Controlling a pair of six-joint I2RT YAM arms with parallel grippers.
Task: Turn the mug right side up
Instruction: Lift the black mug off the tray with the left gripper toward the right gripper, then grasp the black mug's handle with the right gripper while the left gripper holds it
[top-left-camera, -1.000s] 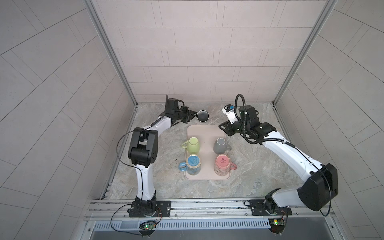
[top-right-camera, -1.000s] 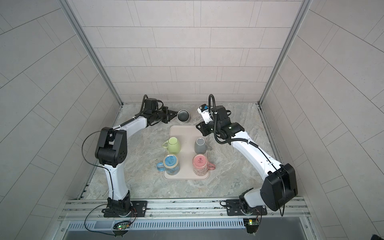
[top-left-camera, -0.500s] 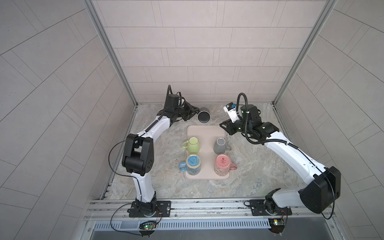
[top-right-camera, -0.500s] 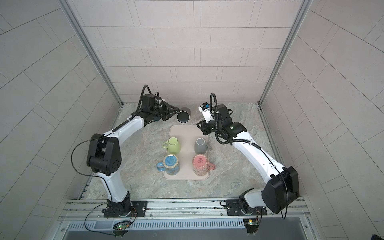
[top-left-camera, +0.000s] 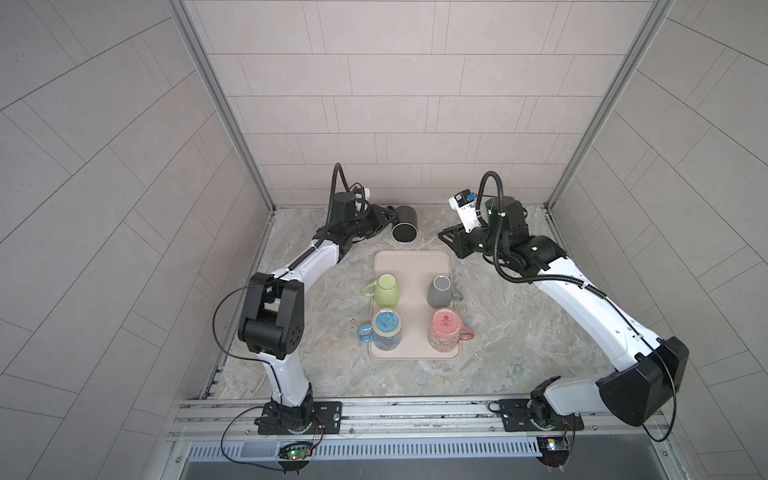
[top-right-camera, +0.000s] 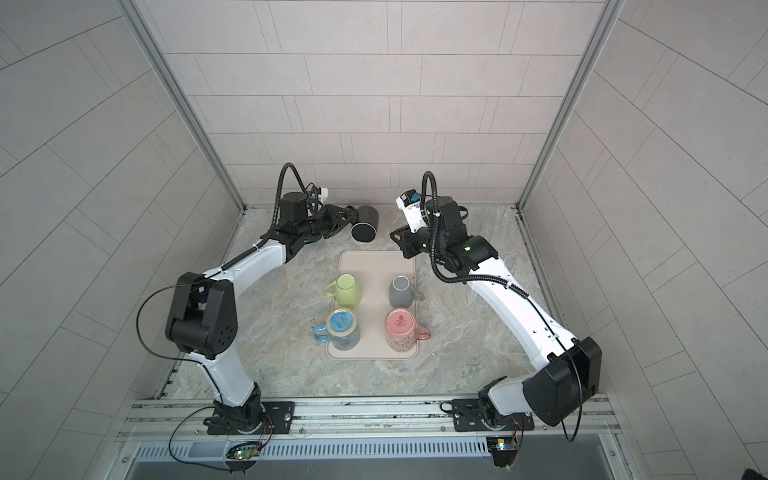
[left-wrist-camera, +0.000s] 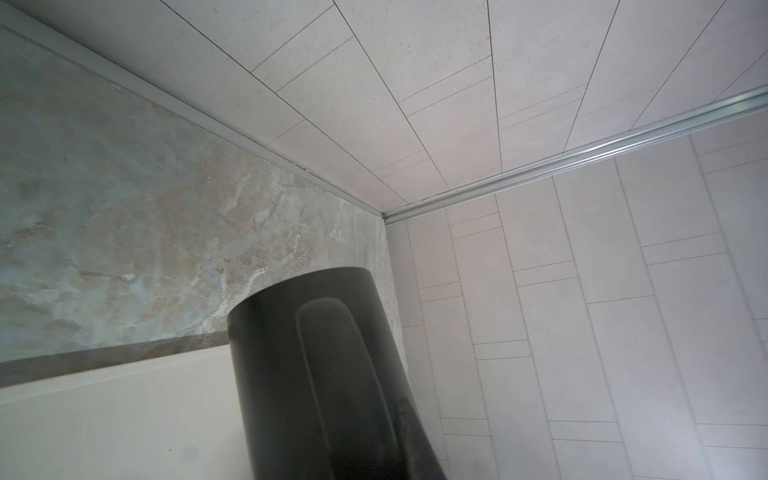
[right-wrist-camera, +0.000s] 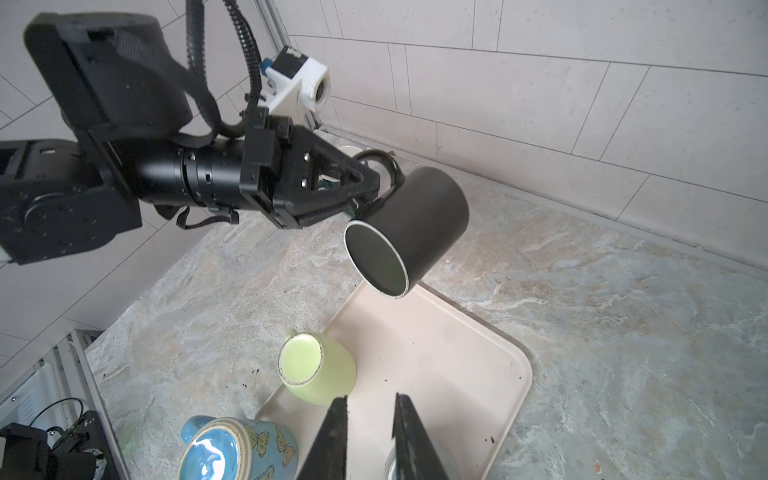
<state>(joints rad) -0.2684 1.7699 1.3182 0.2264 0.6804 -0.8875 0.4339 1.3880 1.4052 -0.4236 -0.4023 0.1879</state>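
- Left gripper (right-wrist-camera: 374, 183) is clamped on the handle of the black mug (right-wrist-camera: 409, 228). The right wrist view shows the jaws pinching the handle loop, with the mug body sticking out past the fingertips.
- The mug is off the table (top-left-camera: 498, 332), hanging near the back wall around the far edge of the beige tray (right-wrist-camera: 457, 353). It's roughly on its side, with the base tipped down toward the tray and the mouth pointing up and away.
- My read on the handle grip: it leaves the body clear, so a wrist roll can swing the mouth upward without regrasping. I'd call this mid-flip, not yet upright.
- In both top views the mug (top-left-camera: 404, 224) sits right at the left gripper's tip, on the side toward the middle of the table. The left wrist view only shows the dark wall of the mug (left-wrist-camera: 324, 374) close up, so there's no jaw detail there.
- Right gripper (right-wrist-camera: 370, 399) has a narrow gap between its fingers (right-wrist-camera: 332, 436) and nothing in it. It hovers low over the tray's far end on the grey mug (top-left-camera: 440, 289) side, well apart from the black mug, and looks like standby to me.
- On the tray, the green mug (top-left-camera: 386, 289) stands beside the grey one. The blue mug (top-left-camera: 386, 330) and pink mug (top-left-camera: 444, 332) are in the near row, and both look base-up.
- Risk: there's bare tray under the mug, but the set-down has to stay clear of the green mug.
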